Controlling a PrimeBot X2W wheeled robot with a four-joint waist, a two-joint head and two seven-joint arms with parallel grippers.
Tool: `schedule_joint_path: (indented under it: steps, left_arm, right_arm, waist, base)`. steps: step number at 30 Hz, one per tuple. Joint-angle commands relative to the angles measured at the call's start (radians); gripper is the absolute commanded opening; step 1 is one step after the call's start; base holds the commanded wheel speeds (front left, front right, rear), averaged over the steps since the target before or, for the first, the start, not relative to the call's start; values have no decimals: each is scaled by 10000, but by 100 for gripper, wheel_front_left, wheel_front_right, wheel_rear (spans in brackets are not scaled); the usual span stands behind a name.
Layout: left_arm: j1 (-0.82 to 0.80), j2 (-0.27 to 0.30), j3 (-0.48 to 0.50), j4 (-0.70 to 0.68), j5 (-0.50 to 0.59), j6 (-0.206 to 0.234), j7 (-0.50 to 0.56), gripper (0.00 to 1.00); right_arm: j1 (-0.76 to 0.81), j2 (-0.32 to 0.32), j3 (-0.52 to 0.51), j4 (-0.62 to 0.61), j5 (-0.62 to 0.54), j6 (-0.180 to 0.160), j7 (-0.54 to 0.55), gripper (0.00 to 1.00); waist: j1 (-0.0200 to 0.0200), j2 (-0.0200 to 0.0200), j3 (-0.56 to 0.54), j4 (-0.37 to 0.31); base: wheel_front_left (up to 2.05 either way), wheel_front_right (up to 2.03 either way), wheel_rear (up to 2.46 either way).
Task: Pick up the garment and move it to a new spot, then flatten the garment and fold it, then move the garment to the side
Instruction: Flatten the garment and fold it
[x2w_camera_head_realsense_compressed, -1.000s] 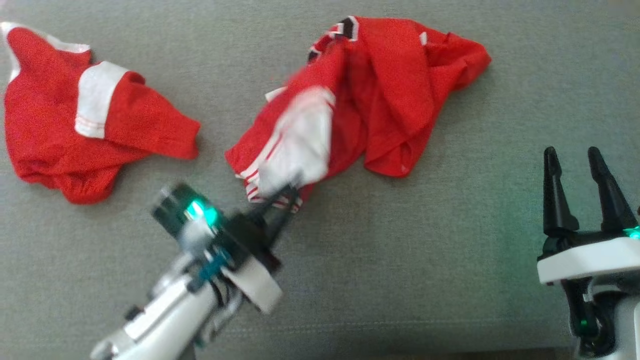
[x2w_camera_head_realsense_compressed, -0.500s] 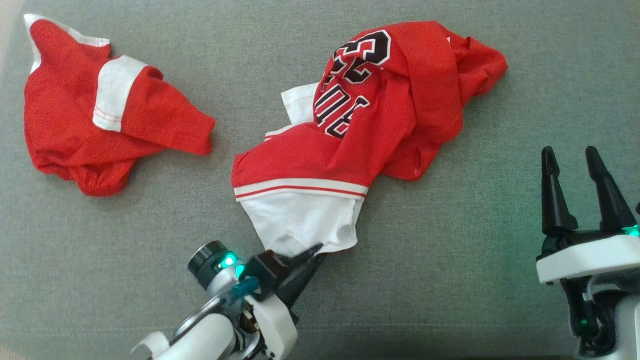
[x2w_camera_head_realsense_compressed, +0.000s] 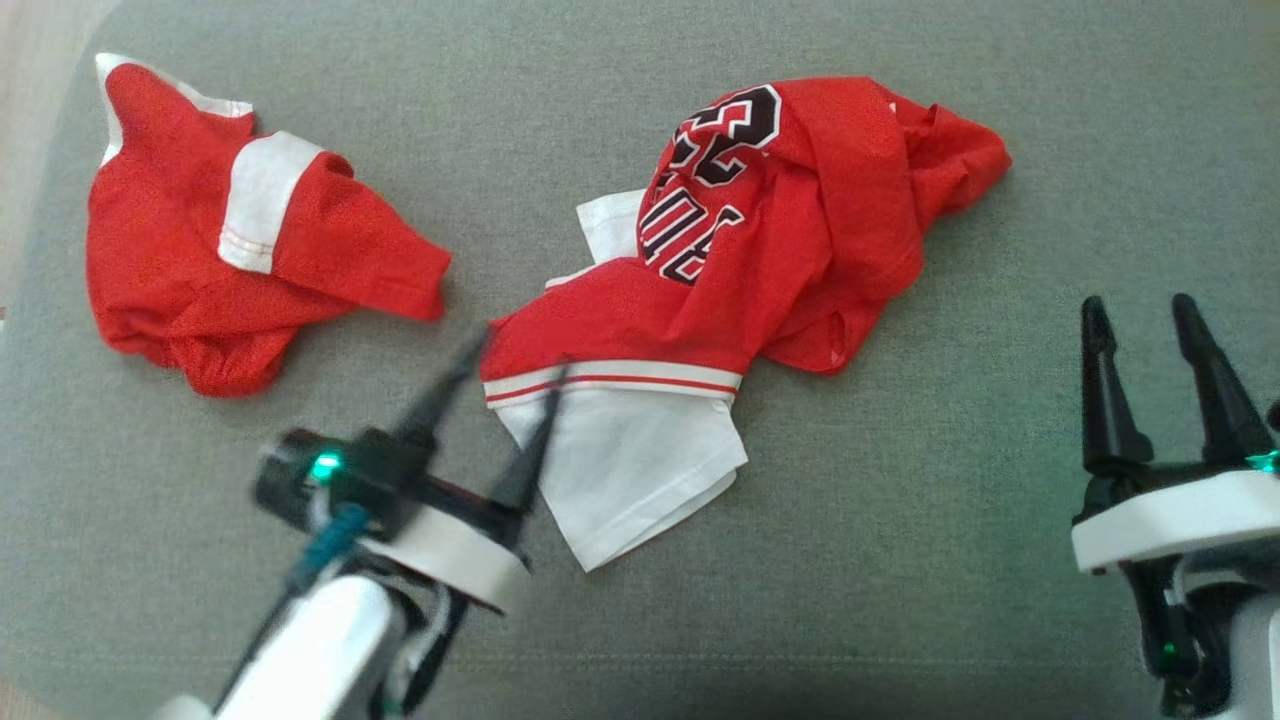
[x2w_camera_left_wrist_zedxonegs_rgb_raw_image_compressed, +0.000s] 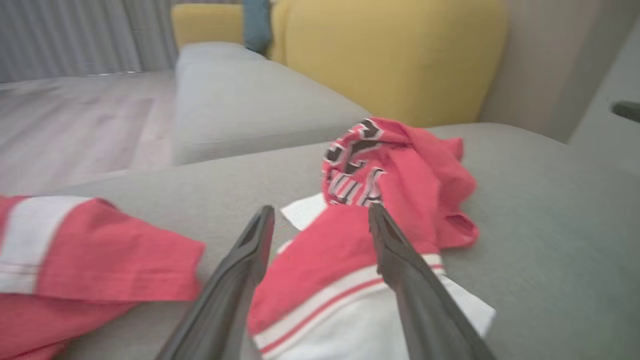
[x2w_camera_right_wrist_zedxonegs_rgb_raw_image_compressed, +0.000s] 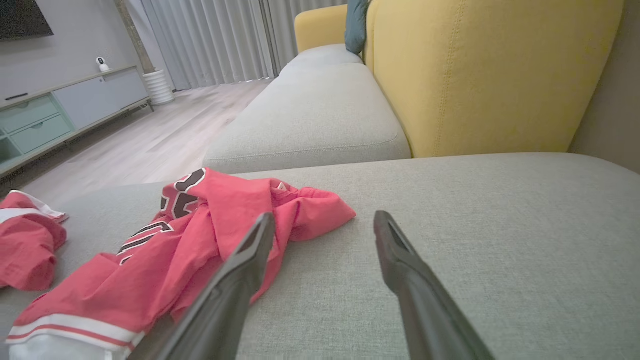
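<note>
The garment (x2w_camera_head_realsense_compressed: 790, 250) is a red jersey with black numbers and a white lower part, lying crumpled on the grey sofa cushion (x2w_camera_head_realsense_compressed: 900, 500). My left gripper (x2w_camera_head_realsense_compressed: 520, 355) stands open at the jersey's left edge, over its striped band, with nothing between its fingers. The left wrist view shows the left gripper (x2w_camera_left_wrist_zedxonegs_rgb_raw_image_compressed: 321, 210) spread over the garment (x2w_camera_left_wrist_zedxonegs_rgb_raw_image_compressed: 400, 170). My right gripper (x2w_camera_head_realsense_compressed: 1140, 303) is open at the lower right, apart from the cloth. In the right wrist view the right gripper (x2w_camera_right_wrist_zedxonegs_rgb_raw_image_compressed: 325, 216) points past the garment (x2w_camera_right_wrist_zedxonegs_rgb_raw_image_compressed: 220, 220) on its left.
A second red garment with a white band (x2w_camera_head_realsense_compressed: 240, 260) lies crumpled at the cushion's left end, also seen as the red heap (x2w_camera_left_wrist_zedxonegs_rgb_raw_image_compressed: 100, 260). A yellow sofa back (x2w_camera_right_wrist_zedxonegs_rgb_raw_image_compressed: 490, 75) rises behind the cushion. Wooden floor (x2w_camera_right_wrist_zedxonegs_rgb_raw_image_compressed: 150, 145) lies beyond the left edge.
My left gripper has opened and let go of the jersey's white part, which now lies on the cushion. The arm has moved forward and left. The head camera has shifted slightly.
</note>
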Motion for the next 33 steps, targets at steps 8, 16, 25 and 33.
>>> schedule_joint_path:
  steps: [8, 16, 25, 33]
  left_arm:
    - [128, 498, 2318, -729, -429, 962, -131, 100]
    - [545, 544, 2738, -688, -480, 704, -133, 100]
    - [559, 358, 2667, -458, -333, 458, -134, 100]
    - [301, 160, 2567, -367, -207, 226, -135, 100]
  right_arm:
    - [98, -56, 390, -484, -157, -7, 48, 100]
    - [218, -56, 494, -467, -130, -7, 106, 100]
    - [198, -56, 497, -486, -179, -7, 194, 100]
    - [-38, -56, 812, 22, -170, -7, 764, 100]
  waist:
    - [0, 0, -250, -37]
    - [0, 0, -384, -67]
    - [0, 0, -397, 63]
    - [0, 0, -136, 425]
  base:
    - [0, 0, 0]
    - [0, 0, 0]
    - [0, 0, 0]
    - [0, 0, 0]
